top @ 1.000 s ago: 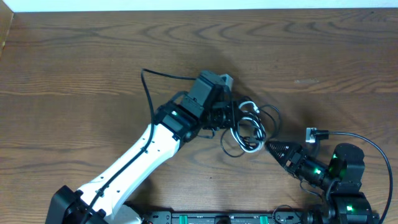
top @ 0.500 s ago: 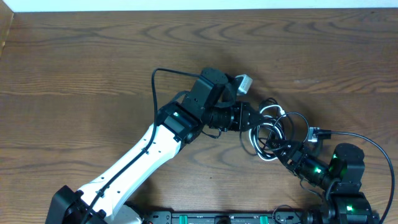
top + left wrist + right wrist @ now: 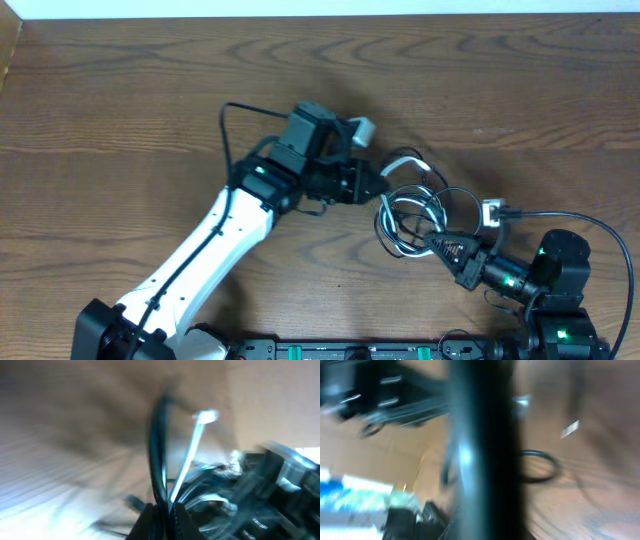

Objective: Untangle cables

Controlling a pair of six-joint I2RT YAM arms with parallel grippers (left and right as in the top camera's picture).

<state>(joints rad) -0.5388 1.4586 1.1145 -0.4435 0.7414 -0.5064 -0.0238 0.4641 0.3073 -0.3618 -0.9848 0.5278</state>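
Note:
The cables (image 3: 410,215) lie bunched in black and white loops on the wooden table, right of centre. My left gripper (image 3: 378,190) is shut on their left side. In the left wrist view a black cord (image 3: 157,450) and a white cord (image 3: 187,460) with a white plug (image 3: 206,416) rise from between the closed jaws of the left gripper (image 3: 162,512). My right gripper (image 3: 432,240) reaches in from the lower right, its tip shut in the bundle's lower loops. The right wrist view is blurred: a dark band (image 3: 485,435) fills its middle, with a black loop (image 3: 538,466) behind.
My right gripper's small white camera is right of the bundle, and my left gripper's grey camera (image 3: 362,128) sits by the left wrist. The right arm's thick black wire (image 3: 575,222) arcs over the table's right side. The left arm's white body (image 3: 200,270) crosses the lower left.
My right gripper has shut on the bundle's lower loops. My left gripper swung right with the cables, then pulled back left, so the bundle is now stretched between both grippers.

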